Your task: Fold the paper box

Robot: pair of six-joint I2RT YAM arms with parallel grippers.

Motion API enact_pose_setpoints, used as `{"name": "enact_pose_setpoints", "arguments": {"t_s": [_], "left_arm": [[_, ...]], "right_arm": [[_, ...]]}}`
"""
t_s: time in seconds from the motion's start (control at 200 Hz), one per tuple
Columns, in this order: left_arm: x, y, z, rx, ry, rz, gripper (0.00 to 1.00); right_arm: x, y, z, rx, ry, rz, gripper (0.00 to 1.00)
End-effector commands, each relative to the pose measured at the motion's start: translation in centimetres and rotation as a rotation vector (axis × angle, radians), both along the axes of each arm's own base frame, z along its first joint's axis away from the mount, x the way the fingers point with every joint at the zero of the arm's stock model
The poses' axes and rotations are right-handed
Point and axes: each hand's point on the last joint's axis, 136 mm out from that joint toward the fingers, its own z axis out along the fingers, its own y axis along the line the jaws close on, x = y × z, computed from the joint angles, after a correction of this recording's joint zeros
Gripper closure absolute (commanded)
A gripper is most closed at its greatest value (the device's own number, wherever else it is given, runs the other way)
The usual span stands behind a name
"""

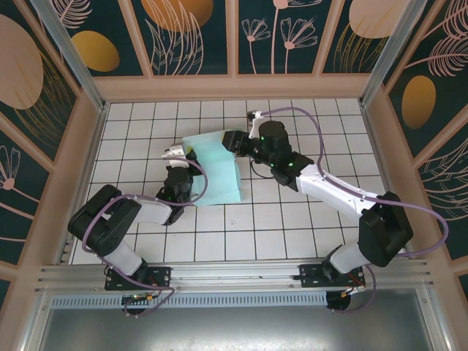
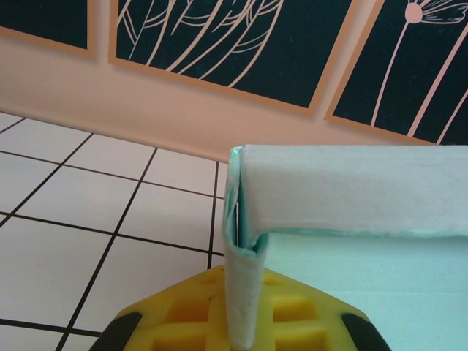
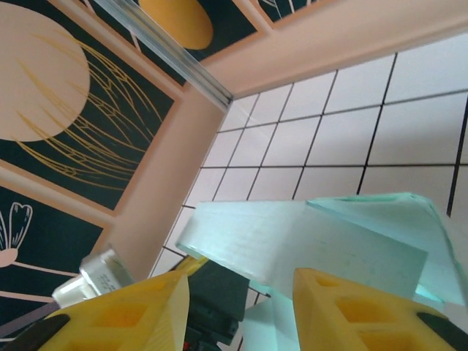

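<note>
Box lies mid-table, nearer the far edge. Left gripper pinches its left flap. Right gripper fingers spread at its far side.

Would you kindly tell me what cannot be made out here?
- Top view: fingertips of the right gripper hidden by its wrist; contact with the paper box unclear.
- Left wrist view: paper box cut off by right edge.
- Right wrist view: fingers cut off by bottom edge.
</note>
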Motion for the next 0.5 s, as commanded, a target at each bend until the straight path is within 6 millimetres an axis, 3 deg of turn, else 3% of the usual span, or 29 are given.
{"name": "enact_pose_setpoints", "arguments": {"t_s": [0.0, 0.36, 0.495], "left_arm": [[0.0, 0.0, 2.1, -0.017, -0.059, 0.005, 1.00], [-0.3, 0.1, 1.7, -0.016, -0.055, -0.002, 1.00], [-0.4, 0.1, 1.8, -0.012, -0.060, -0.002, 1.00]], "right_arm": [[0.6, 0.8, 0.2, 0.012, 0.034, -0.011, 0.61], [2.0, 2.9, 0.8, 0.052, 0.047, 0.019, 0.63], [2.4, 3.1, 0.4, 0.060, 0.079, 0.011, 0.70]]}}
